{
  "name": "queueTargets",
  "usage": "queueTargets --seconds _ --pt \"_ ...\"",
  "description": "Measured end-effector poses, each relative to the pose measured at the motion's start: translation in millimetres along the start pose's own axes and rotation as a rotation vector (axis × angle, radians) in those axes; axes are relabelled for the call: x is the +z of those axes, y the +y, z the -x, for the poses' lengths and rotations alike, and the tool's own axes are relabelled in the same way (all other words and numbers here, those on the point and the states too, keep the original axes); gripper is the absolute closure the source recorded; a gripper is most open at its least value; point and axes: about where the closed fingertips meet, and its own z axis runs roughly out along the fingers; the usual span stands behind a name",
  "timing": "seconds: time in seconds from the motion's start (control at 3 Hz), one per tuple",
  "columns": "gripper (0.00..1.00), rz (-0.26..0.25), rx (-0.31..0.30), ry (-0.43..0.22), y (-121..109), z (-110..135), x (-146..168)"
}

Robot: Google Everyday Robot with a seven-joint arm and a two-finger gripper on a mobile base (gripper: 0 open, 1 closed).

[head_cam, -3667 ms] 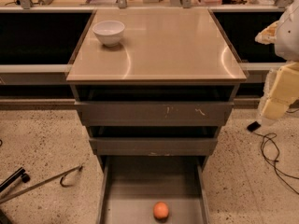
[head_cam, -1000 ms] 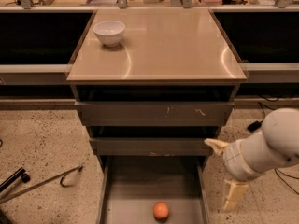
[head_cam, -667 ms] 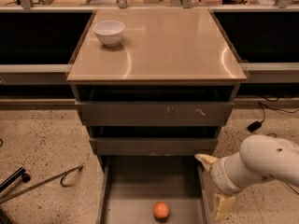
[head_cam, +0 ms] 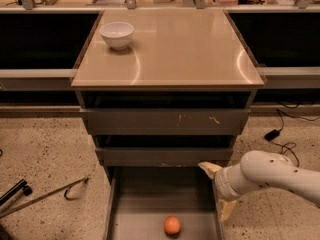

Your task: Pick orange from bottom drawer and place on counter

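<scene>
Reaching arm: a white, rounded arm (head_cam: 272, 174) comes in from the right edge, low in the scene, and ends over the right wall of the pulled-out drawer.
Gripper: the gripper (head_cam: 216, 191) hangs above the right side of the bottom drawer, just in front of the middle drawer's face. Its two beige fingers (head_cam: 210, 169) are spread wide apart, one on the far side and one on the near side, and nothing is held between them.
Orange: the orange (head_cam: 172, 225) lies on the drawer floor close to the near edge of the view, about mid-width. It is left of the gripper and nearer than it, and the two are apart.
Bottom drawer: the bottom drawer (head_cam: 142, 196) is pulled out toward the near side. It shows a flat grey floor and thin walls on the left and right.
Upper drawers: the top drawer (head_cam: 165, 120) and the middle drawer (head_cam: 165, 155) show flat grey fronts, each with a dark gap above. The top front has pale scuffs right of centre.
Counter: the counter (head_cam: 185, 54) is a glossy tan square on top of the cabinet, with light reflecting off its surface.
Bowl: a white bowl (head_cam: 116, 34) stands upright near the far-left corner of the counter.
Shelving: dark shelving units (head_cam: 40, 39) run off to both sides behind the cabinet.
Floor: the speckled floor (head_cam: 45, 149) has a thin metal rod (head_cam: 47, 195) with a hooked end left of the drawer. A black cable (head_cam: 280, 136) with a plug lies to the right.
</scene>
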Motion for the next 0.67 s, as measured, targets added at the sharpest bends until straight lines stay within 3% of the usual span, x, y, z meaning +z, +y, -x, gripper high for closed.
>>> queueTargets --seconds 0.67 --pt "0.00 0.001 -0.034 -0.007 0.0 -0.5 4.6"
